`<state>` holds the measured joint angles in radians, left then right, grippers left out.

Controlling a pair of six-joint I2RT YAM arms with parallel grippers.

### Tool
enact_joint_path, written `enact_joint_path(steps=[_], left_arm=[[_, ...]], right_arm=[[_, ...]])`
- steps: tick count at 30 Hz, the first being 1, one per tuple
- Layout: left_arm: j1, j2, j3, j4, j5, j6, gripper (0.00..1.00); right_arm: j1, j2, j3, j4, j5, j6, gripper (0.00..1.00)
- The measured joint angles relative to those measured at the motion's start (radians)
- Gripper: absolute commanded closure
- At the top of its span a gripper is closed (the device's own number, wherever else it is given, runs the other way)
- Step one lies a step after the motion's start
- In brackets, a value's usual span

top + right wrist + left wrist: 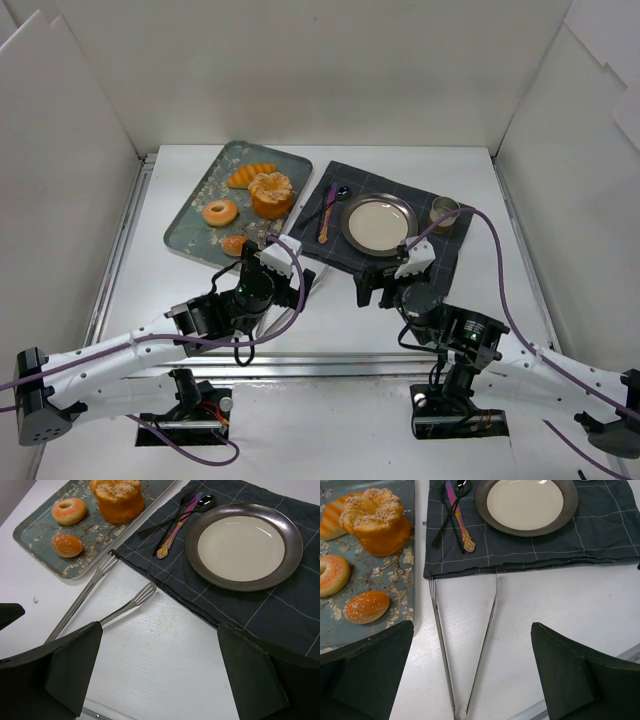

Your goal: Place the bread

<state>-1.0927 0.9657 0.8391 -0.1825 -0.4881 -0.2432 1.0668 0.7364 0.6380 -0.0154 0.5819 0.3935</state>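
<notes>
The bread (234,244) is a small oval golden bun with sesame seeds at the near edge of the floral tray (190,225). It also shows in the left wrist view (366,606) and the right wrist view (66,545). My left gripper (290,268) is open and empty, hovering over steel tongs (465,645) that lie on the table, to the right of the bread. My right gripper (385,285) is open and empty above bare table (160,630), just near of the dark cloth (260,605).
The tray also holds a ring donut (220,212), a large ridged bun (271,193) and a croissant (250,174). On the dark cloth sit a cream plate with a dark rim (379,223), a spoon and fork (330,210) and a small cup (444,212). White walls surround the table.
</notes>
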Motion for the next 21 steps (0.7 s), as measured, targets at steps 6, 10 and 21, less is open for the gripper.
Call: enact_joint_path(steps=[6, 10, 21], left_arm=[[0.0, 0.011, 0.0, 0.0, 0.015, 0.004, 0.0], [0.04, 0.1, 0.042, -0.041, 0.02, -0.006, 0.0], [0.292, 0.377, 0.161, -0.199, 0.289, -0.023, 0.0]], right_arm=[[0.0, -0.023, 0.0, -0.004, 0.009, 0.0, 0.02], [0.0, -0.056, 0.0, -0.005, 0.023, 0.0, 0.02], [0.0, -0.106, -0.001, -0.01, 0.058, 0.003, 0.02]])
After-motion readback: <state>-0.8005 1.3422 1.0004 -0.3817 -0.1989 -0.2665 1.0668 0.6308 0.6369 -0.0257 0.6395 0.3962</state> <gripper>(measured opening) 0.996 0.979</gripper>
